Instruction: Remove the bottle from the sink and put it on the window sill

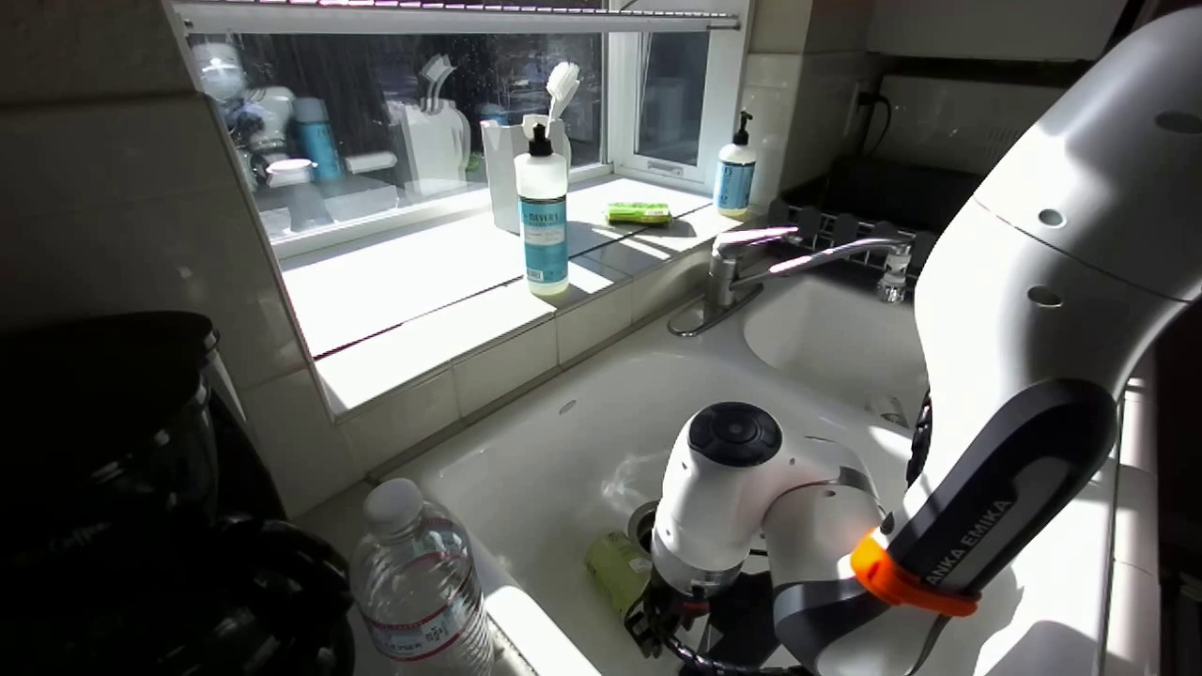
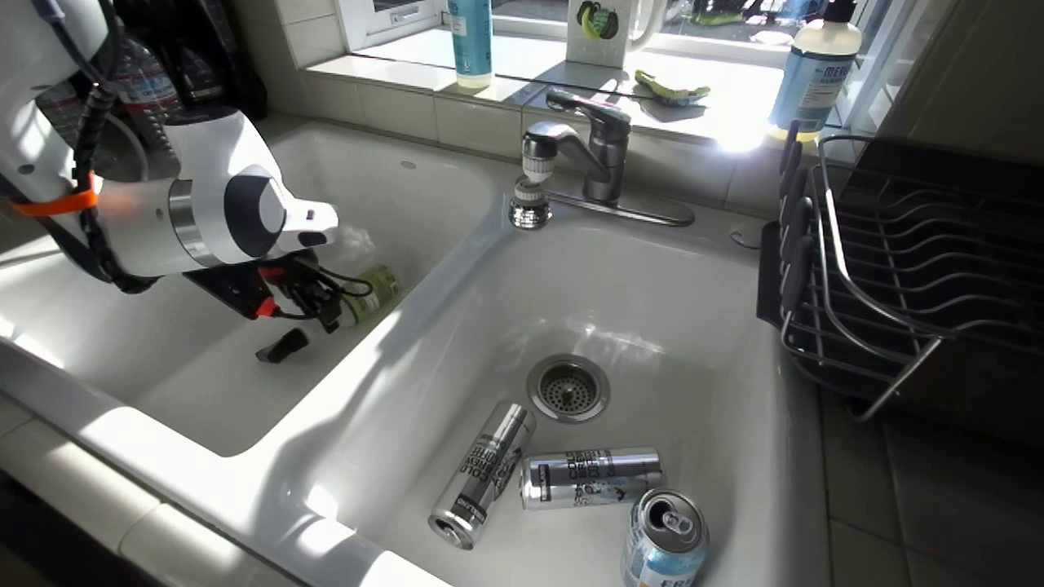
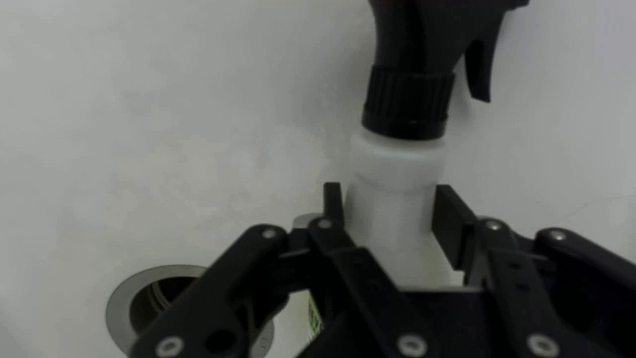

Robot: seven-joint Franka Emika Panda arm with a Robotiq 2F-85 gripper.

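The bottle (image 1: 615, 571) lies slanted in the large white sink (image 1: 526, 460). It has a yellow-green lower part, a pale upper body and a dark trigger-like top, and it also shows in an exterior view (image 2: 377, 292). In the wrist view the bottle's pale shoulder (image 3: 397, 174) sits between my gripper's (image 3: 388, 209) fingers. The pads are at either side of it, and the gripper is still closing on it just below the neck; the lower body is mostly hidden. The gripper (image 2: 318, 297) is low in the basin. The white window sill (image 1: 404, 282) runs above the sink's back.
On the sill stand a blue-labelled bottle (image 1: 545, 235), a white pitcher (image 1: 502, 178), a green packet (image 1: 639, 214) and a pump bottle (image 1: 734, 178). A chrome faucet (image 2: 608, 155) stands between. A water bottle (image 1: 423, 601), cans (image 2: 481, 473) and a dish rack (image 2: 840, 236) are nearby.
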